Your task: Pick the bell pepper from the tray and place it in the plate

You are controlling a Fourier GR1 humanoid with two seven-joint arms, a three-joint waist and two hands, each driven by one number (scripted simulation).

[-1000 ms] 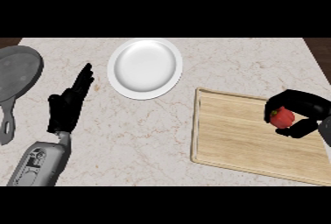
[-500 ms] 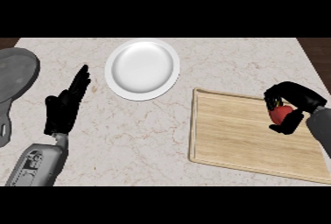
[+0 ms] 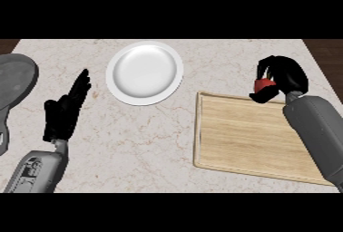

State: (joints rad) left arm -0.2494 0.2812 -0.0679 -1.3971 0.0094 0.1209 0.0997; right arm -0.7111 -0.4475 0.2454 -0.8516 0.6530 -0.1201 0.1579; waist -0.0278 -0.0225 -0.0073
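Head view is looking steeply down on a pale marbled bench (image 3: 154,136), and from where I am standing both arms are coming in from the near edge. The right hand (image 3: 285,74) is hanging over the far corner of the wooden tray (image 3: 251,136), with its black fingers curling round the bell pepper (image 3: 263,84). Only a small red patch of the pepper is showing between the fingers and the thumb; the hand is hiding the rest. The pepper is sitting in that grasp above the tray's far edge, and whether it is touching the wood I cannot tell. The grey right forearm is slanting back across the tray's right side towards the lower right corner.

The white plate (image 3: 144,72) is lying on the bench to the left of the tray, nearer the far edge, well apart from the pepper, with bare bench between them. Nothing is lying on it.

The left hand (image 3: 64,113) is resting near the left side of the bench, its fingers straight and close together, pointing up and away towards the plate without touching it. It is holding nothing. Further left, a grey pan (image 3: 15,84) is lying at the edge of the view, partly cut off.
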